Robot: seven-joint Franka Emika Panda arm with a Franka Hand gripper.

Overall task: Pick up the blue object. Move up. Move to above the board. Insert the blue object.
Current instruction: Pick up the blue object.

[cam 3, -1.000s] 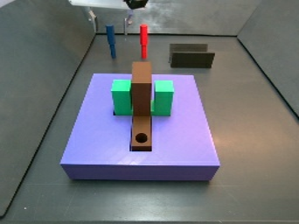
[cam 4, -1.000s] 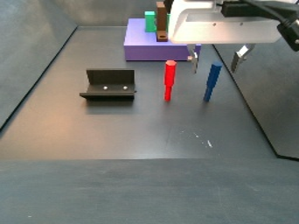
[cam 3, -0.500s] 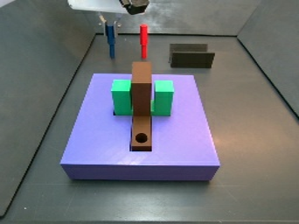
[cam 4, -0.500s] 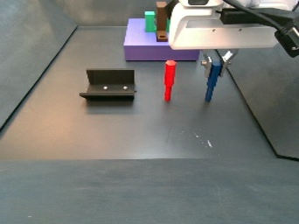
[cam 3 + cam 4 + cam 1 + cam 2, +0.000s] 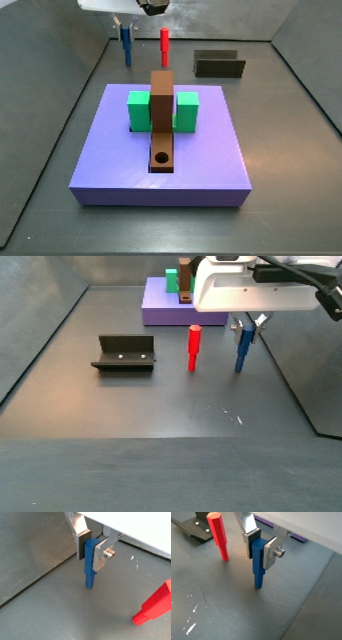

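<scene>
The blue object (image 5: 89, 574) is a thin blue peg standing upright on the grey floor, seen in both wrist views (image 5: 258, 574) and both side views (image 5: 127, 45) (image 5: 243, 351). My gripper (image 5: 90, 549) (image 5: 260, 549) is down over its top end, and the dark pads press it from both sides. The peg's foot still rests on the floor. The gripper shows at the far end of the floor in a side view (image 5: 127, 27) and beside the slab in a side view (image 5: 245, 326). The board (image 5: 162, 110) is a brown plank with a round hole (image 5: 163, 158), clasped by a green block (image 5: 139, 110).
A red peg (image 5: 164, 45) (image 5: 194, 348) (image 5: 218, 537) stands next to the blue one. The board lies on a large lavender slab (image 5: 160, 175) (image 5: 163, 311). The dark fixture (image 5: 219, 65) (image 5: 124, 352) stands on the floor. Grey walls ring the floor.
A second ago the gripper hung higher with its fingers spread wide. It then came down and closed around the blue peg's top. The fingers closed in the last half second.
</scene>
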